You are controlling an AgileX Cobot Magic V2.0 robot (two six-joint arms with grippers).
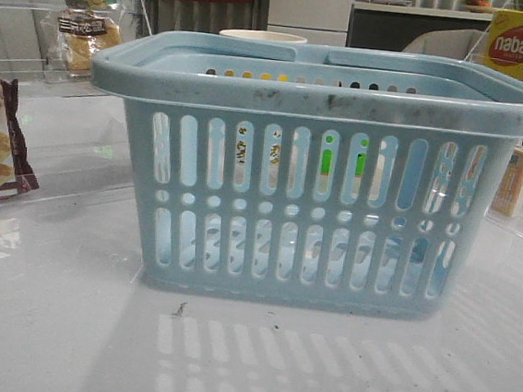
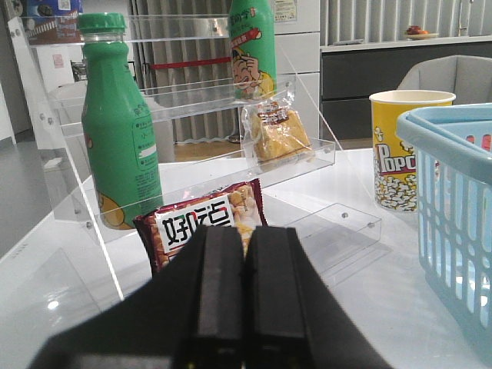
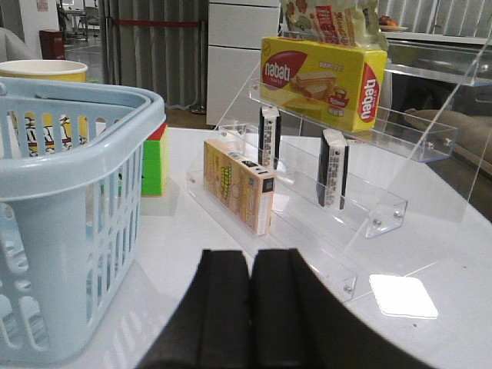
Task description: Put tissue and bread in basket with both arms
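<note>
In the middle of the white table (image 1: 45, 323), close to its near edge, stands the basket (image 1: 316, 210), and nothing can be made out inside it through the slots. Neither arm shows in the front view. The left gripper (image 2: 244, 300) has its two black fingers pressed together with nothing between them, and it points toward the clear acrylic shelf (image 2: 192, 100) at the table's left edge. The bread (image 2: 278, 132) sits on a middle step of that shelf, upright in its crinkly wrap, with a green bottle (image 2: 119, 131) on the same step, nearer the arm, and a maroon cracker packet (image 2: 207, 223) leaning on the lowest step in front. The right gripper (image 3: 250, 307) is likewise closed and empty, facing the acrylic shelf (image 3: 361, 192) at the right edge. Two narrow black packs stand there; the nearer one (image 3: 333, 167) looks like the tissue, though which of the two is meant I cannot tell for sure. A yellow wafer box (image 3: 323, 69) sits on the step above.

By my reading the task has not begun: both items are on their shelves. Next, each arm would need to part its fingers and reach in, the left clearing the cracker packet and bottle, the right sliding between the shelf steps.
</note>
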